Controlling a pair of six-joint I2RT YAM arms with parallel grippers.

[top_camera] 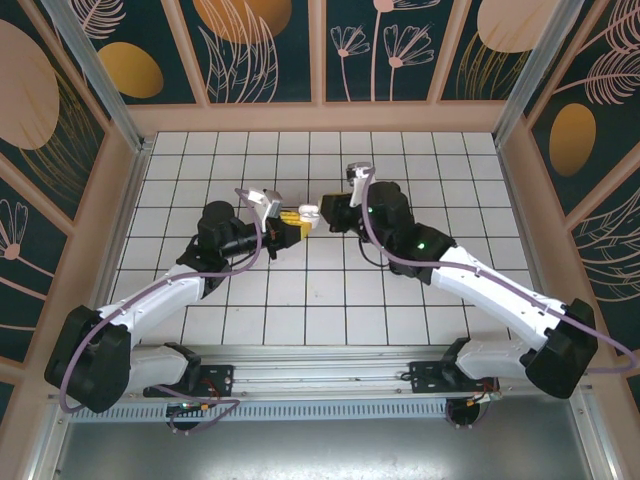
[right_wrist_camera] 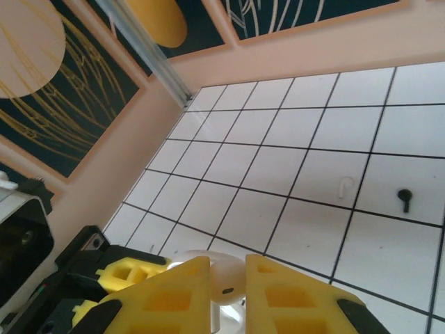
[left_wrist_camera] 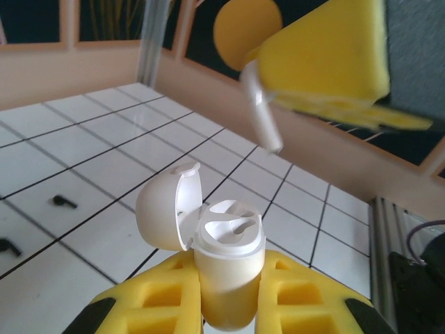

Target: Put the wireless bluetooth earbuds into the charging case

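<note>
Closest to me, the left gripper (left_wrist_camera: 226, 314) is clamped on the white charging case (left_wrist_camera: 228, 268), held upright over the middle of the table (left_wrist_camera: 83, 132) with its lid (left_wrist_camera: 165, 214) swung back. I cannot tell whether either well is already filled. Just above the case and clear of it, a white earbud (left_wrist_camera: 263, 118) hangs stem-down, pinched in the nearly closed jaws of the right gripper (right_wrist_camera: 227, 296). I judge this to be mid-insertion: the case is opened and presented and a bud is poised, but nothing is seated from this grip yet. Farther off, two small black buds (left_wrist_camera: 64, 202) lie on the tiles, well apart from both sets of jaws. The other white bud, also on the tiles, remains to be fetched.
</note>
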